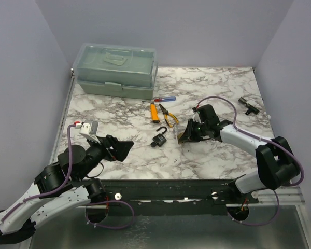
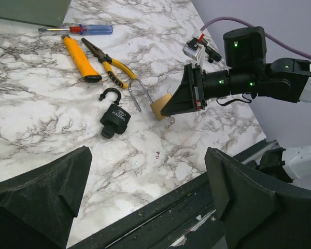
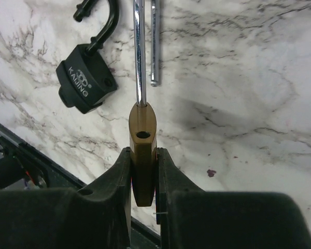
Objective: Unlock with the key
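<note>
Brass lock (image 3: 143,116), low centre in the right wrist view, is clamped in the right jaws, shackle (image 3: 139,52) swung free. Left jaws gape, empty. No key visible. Unlocking looks done; next, lower it onto the surface (image 3: 249,78) and release.

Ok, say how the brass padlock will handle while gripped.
Likely heavy for its size: the brass padlock looks solid metal. Its smooth flat sides, pinched in the right tool, could slip. The long open shackle may swing or lever it.

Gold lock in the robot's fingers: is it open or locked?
Open. One shackle leg of the gold lock is out, and its hole is empty.
</note>
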Controlling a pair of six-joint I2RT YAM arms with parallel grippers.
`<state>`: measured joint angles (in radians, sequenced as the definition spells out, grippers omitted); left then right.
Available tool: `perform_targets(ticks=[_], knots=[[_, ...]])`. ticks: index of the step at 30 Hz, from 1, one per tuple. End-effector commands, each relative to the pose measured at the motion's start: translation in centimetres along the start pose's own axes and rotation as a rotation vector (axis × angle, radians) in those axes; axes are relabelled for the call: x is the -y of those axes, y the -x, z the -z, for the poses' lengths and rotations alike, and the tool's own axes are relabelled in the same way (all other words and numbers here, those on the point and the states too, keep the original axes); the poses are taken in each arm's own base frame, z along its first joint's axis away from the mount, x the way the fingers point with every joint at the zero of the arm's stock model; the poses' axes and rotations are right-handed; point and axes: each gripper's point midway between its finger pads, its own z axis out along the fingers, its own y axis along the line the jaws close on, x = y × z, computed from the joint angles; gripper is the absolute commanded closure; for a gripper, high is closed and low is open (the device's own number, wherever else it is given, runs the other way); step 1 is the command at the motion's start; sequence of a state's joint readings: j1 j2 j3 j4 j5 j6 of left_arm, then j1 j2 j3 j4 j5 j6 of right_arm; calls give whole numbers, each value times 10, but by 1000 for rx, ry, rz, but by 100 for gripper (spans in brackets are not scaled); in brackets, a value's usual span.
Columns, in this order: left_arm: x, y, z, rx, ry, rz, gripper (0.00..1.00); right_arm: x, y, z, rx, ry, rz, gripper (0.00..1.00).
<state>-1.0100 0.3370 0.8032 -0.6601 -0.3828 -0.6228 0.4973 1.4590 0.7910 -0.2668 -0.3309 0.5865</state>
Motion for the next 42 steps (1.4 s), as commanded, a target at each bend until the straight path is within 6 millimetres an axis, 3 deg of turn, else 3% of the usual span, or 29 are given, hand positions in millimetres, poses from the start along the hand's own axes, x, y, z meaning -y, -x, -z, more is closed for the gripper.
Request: perform_targets(ticks=[1, 19, 30, 42], knots=[[-7, 0, -1, 15, 25, -20, 1, 3, 16, 0, 45, 70, 10, 99], [-7, 2, 0, 23, 24, -20, 1, 41, 0, -20, -20, 43, -116, 98], [-7, 1, 0, 21, 23, -20, 1, 58, 0, -15, 2, -58, -112, 54], [-7, 1, 0, 21, 24, -22, 1, 74, 15, 9, 66, -213, -94, 28]])
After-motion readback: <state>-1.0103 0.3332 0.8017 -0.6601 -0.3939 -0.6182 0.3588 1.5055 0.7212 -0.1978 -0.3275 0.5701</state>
